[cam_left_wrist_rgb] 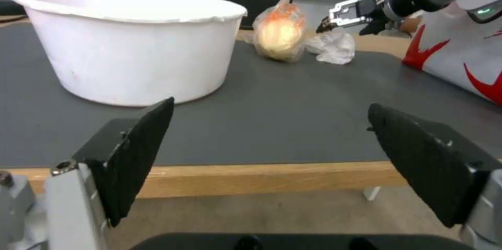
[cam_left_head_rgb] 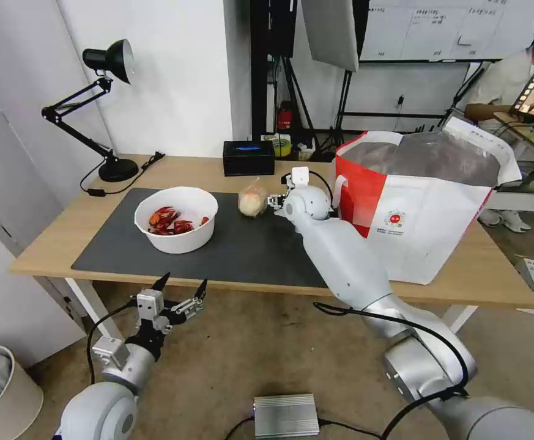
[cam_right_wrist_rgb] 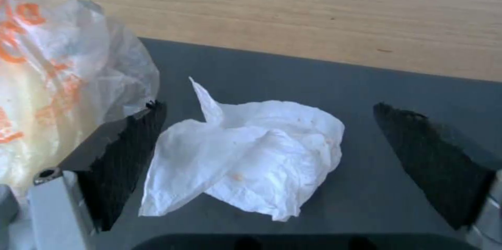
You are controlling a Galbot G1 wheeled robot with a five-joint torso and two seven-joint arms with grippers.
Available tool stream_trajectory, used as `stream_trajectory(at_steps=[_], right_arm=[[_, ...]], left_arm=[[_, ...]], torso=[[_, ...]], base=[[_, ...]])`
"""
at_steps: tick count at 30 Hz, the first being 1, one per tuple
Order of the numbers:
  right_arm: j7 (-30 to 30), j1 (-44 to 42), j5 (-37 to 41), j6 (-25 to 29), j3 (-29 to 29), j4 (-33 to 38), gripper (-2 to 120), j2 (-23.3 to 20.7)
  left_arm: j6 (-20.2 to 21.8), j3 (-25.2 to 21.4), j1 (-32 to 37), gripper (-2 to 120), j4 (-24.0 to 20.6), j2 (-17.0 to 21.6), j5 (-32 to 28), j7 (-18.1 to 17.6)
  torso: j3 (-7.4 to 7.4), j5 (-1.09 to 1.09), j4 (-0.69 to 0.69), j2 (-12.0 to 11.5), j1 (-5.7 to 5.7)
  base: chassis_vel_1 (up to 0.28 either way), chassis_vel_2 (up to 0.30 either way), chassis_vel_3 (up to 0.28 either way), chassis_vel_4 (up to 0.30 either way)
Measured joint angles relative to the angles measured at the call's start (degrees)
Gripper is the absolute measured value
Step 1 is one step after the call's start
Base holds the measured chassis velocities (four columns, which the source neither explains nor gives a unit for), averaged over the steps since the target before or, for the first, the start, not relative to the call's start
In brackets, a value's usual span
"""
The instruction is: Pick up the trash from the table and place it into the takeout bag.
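While spread wide, right end effector [cam_right_wrist_rgb: 266, 167] straddles crumpled, papery tissue [cam_right_wrist_rgb: 251, 156].

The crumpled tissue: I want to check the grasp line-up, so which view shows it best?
The right wrist view: the crumpled tissue lies between the open right pincer fingers. The left wrist view shows it small and distant beside the bagged bun; in the head view the right arm hides it.

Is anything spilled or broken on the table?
Nothing stands out. The shells sit inside the white bowl, the bagged bun and crumpled tissue lie on the mat, and the takeout bag stands upright.
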Motion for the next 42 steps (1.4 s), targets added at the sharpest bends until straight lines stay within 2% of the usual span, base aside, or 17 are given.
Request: stream_trajectory(at_steps=[19,34,42], right_arm=[[-4.2,0.0,-0.4,0.0,-1.3,-0.7,100,-1.1],[-4.4,-0.1,-0.5,0.0,-1.6,-0.8,100,-0.9],[-4.3,-0.2,-0.5,0.0,-1.5,-1.0,86,-0.5]], left_arm=[[0.1,0.7,-0.1,100,-0.1,-0.2,0.0,-0.1],[0.0,1.0,-0.1,100,-0.1,-0.4,0.0,-0.1],[-0.1,1.0,0.2,100,-0.6,-0.5,0.1,-0.1]], torso=[[0.00,0.00,0.00,0.0,0.00],[0.00,0.00,0.00,0.0,0.00],[0.00,0.00,0.00,0.0,0.00]], base=[[0.000,0.000,0.000,0.000],[0.000,0.000,0.000,0.000],[0.000,0.000,0.000,0.000]])
